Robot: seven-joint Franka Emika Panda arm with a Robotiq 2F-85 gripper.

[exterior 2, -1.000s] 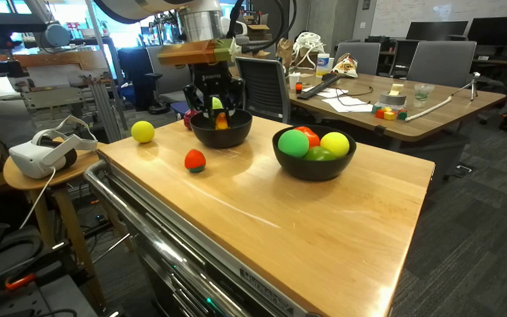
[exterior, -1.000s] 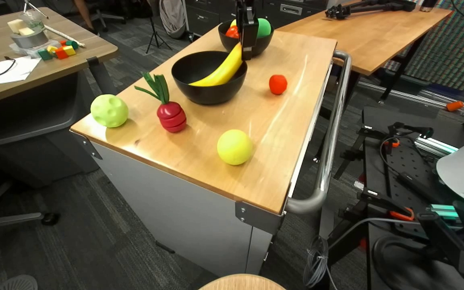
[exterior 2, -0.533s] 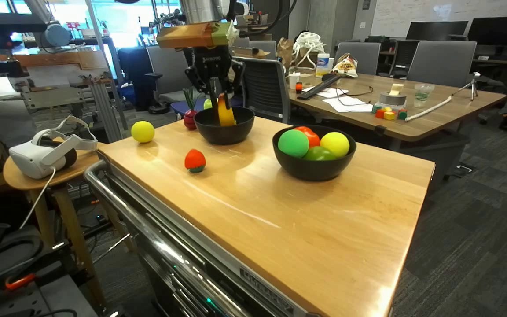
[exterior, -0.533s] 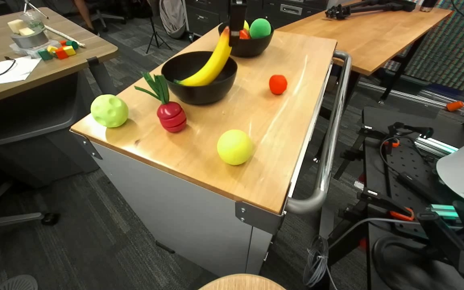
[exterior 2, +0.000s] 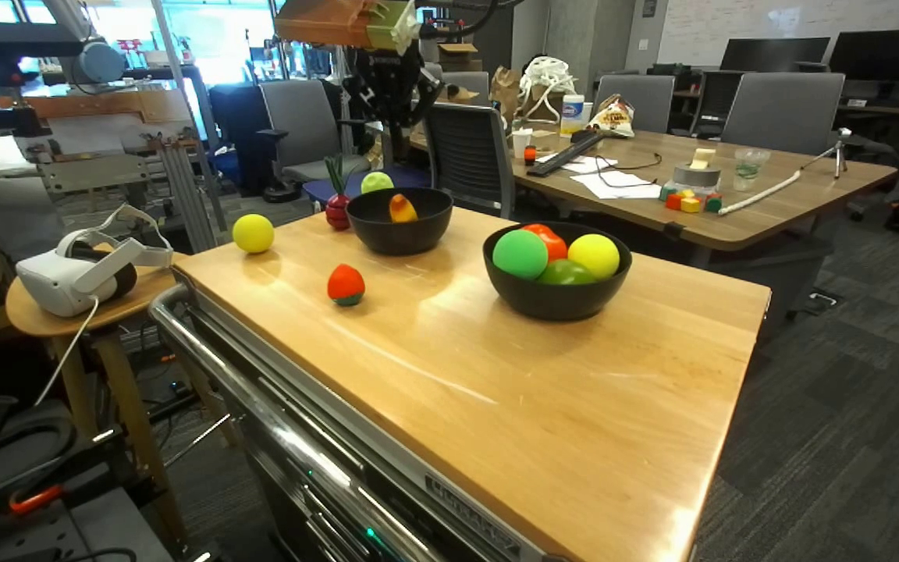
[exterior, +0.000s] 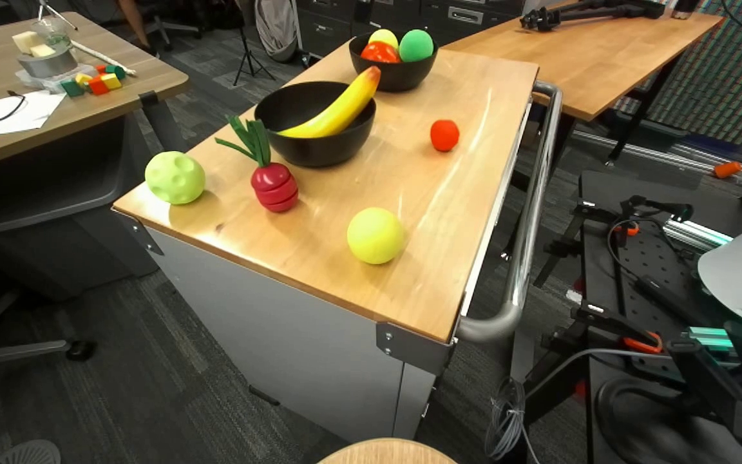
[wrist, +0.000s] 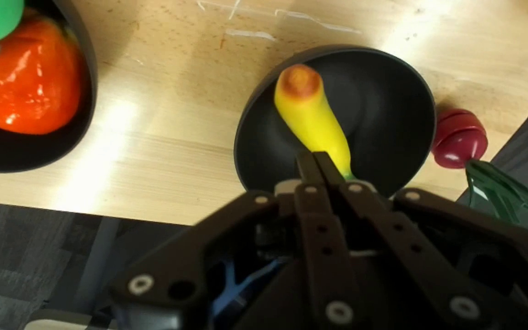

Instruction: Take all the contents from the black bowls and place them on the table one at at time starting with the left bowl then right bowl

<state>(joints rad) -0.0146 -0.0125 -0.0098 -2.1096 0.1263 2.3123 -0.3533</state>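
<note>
One black bowl [exterior: 319, 151] is parked near the table [exterior: 319, 225] edge opposite the handle [exterior: 536, 193], banana [exterior: 337, 115] tilted up inside, and yeah, the gripper [wrist: 316, 158] is pinched together up above.

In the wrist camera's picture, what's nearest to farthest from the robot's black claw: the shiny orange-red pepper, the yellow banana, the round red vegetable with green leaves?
1. Banana: below the claw, in a round black bowl.
2. Red vegetable: to the right, outside that bowl.
3. Pepper: far left, in another round black bowl.
</note>
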